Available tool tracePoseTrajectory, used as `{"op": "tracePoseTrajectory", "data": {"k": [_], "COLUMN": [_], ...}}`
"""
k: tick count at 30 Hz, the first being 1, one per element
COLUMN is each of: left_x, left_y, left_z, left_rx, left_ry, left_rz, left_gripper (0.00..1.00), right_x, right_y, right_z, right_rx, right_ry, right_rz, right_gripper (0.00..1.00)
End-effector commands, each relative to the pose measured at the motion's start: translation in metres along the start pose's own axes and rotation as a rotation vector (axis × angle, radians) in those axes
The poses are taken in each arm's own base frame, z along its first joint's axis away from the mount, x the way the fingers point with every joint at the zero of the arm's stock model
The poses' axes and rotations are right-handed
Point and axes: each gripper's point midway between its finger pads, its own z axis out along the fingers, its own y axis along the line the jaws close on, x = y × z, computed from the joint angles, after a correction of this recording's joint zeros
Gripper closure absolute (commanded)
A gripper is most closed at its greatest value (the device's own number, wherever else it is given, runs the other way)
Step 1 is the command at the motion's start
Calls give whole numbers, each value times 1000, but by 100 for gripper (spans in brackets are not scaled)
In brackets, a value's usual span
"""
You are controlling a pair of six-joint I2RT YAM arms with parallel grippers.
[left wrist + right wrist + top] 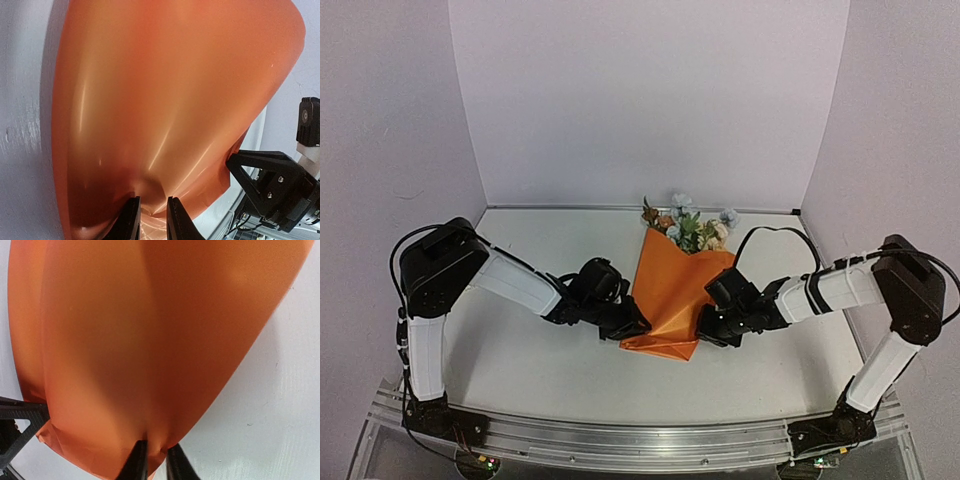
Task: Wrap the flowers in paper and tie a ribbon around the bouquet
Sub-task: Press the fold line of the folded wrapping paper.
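The orange paper lies on the white table, folded round the flowers into a loose cone. Only the orange, pale blue and cream blossoms stick out at the far end. This wrapped bundle is the bouquet. My left gripper is at the cone's near left edge. In the left wrist view that left gripper is shut on a puckered fold of paper. My right gripper is at the near right edge. In the right wrist view this gripper pinches the paper rim. The ribbon is out of view.
White walls close in the table at the back and on both sides. An aluminium rail runs along the near edge between the arm bases. Each wrist view shows the other gripper's black frame beside the paper.
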Motion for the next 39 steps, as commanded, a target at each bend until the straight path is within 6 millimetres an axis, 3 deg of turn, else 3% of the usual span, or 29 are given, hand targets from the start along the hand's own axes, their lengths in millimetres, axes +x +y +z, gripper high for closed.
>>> {"op": "tracePoseTrajectory", "data": {"k": [1, 7, 14, 21, 27, 32, 39], "left_x": [4, 7, 10, 13, 14, 14, 13], "left_y": [-13, -26, -14, -8, -6, -5, -7], "left_z": [-9, -9, 1, 4, 6, 6, 6], "left_rx": [17, 45, 33, 28, 24, 23, 24], "left_ry": [-9, -12, -13, -8, -5, -6, -12], "left_rz": [-19, -35, -88, -108, -108, -111, -111], "left_gripper": [78, 78, 79, 80, 80, 80, 80], "right_x": [2, -5, -8, -14, -22, -26, -8], "right_y": [-9, -23, -24, -16, -11, 10, 46], "right_z": [4, 13, 10, -13, -44, -64, -45], "right_rx": [10, 41, 29, 19, 65, 60, 27], "right_ry": [10, 18, 21, -8, -53, -90, -25], "right_rz": [4, 6, 1, -24, -77, -138, -203], "right_gripper": [94, 100, 100, 91, 84, 81, 79]}}
